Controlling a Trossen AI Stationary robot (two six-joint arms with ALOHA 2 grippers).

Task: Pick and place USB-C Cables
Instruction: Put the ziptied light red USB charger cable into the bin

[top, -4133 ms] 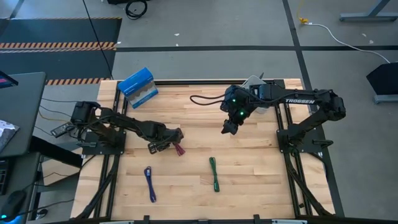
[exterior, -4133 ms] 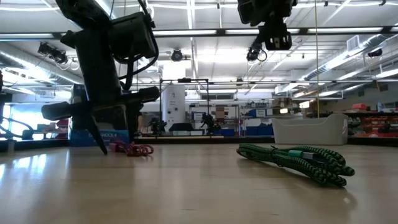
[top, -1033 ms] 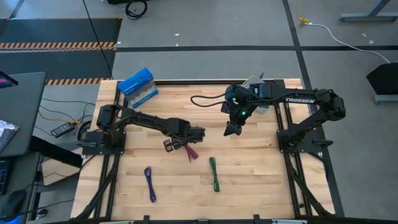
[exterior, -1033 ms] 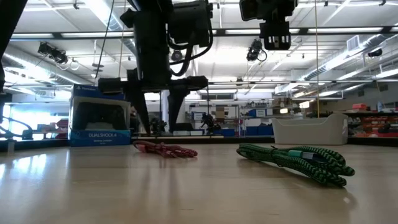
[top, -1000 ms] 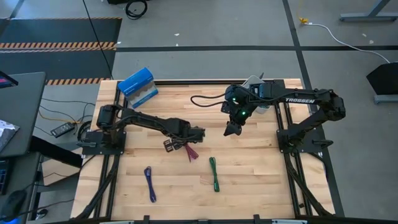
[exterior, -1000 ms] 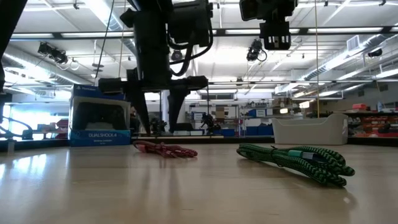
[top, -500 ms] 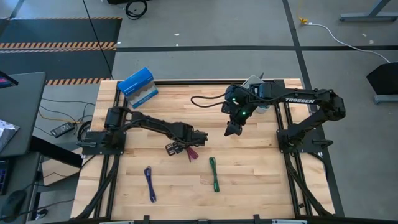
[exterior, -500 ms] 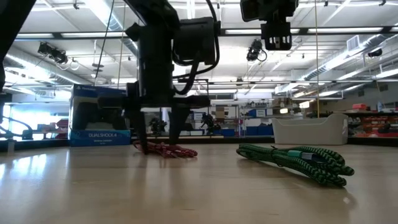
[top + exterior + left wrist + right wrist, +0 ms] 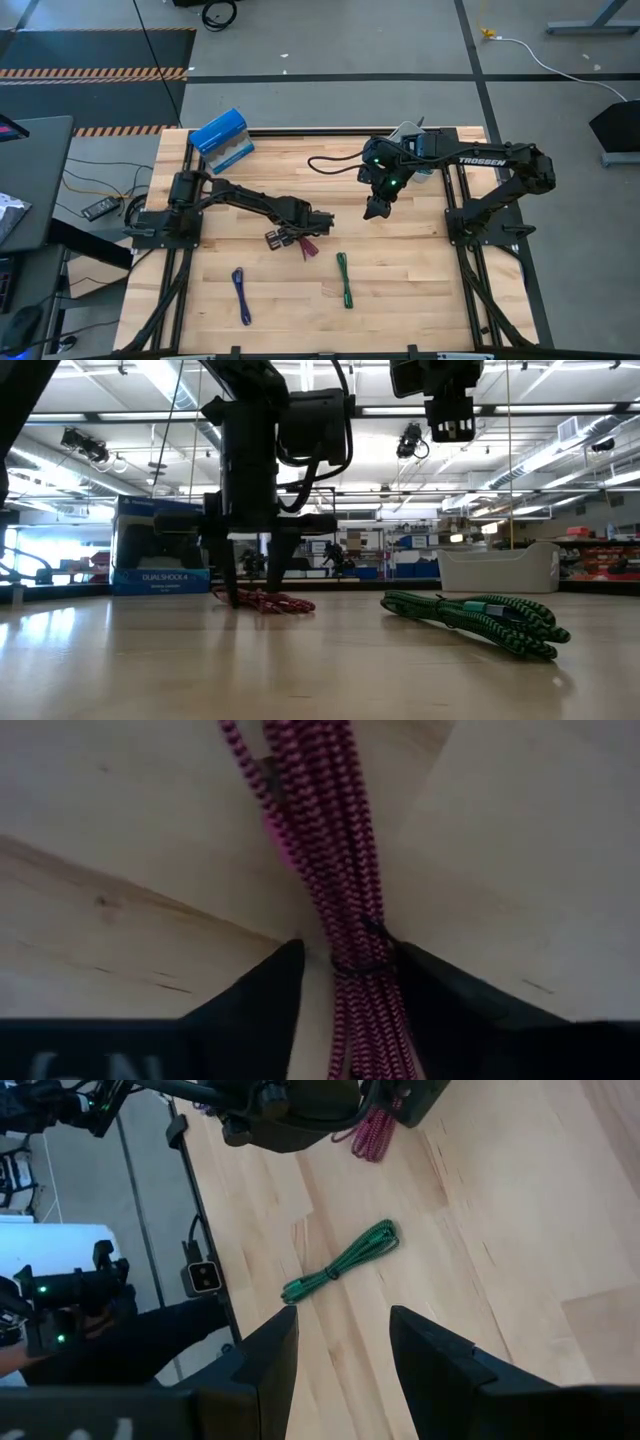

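Already low half a second ago: left end effector (image 9: 300,238), fingers now straddling the maroon cable (image 9: 335,860) near the middle of the counter (image 9: 420,290); jaws part-open, one on each side of the bundle's tie, not yet clamped. Cable lies flat on the wood, so the pick is at the closing step, judged about to begin.

Purple-blue cable (image 9: 241,294): toward the near left corner, untouched.
Green cable (image 9: 344,279): near the front edge, centre, untouched.
Right end effector (image 9: 374,208): hanging above the counter toward the far right, fingers apart, empty.
Blue box (image 9: 222,139): far left corner.
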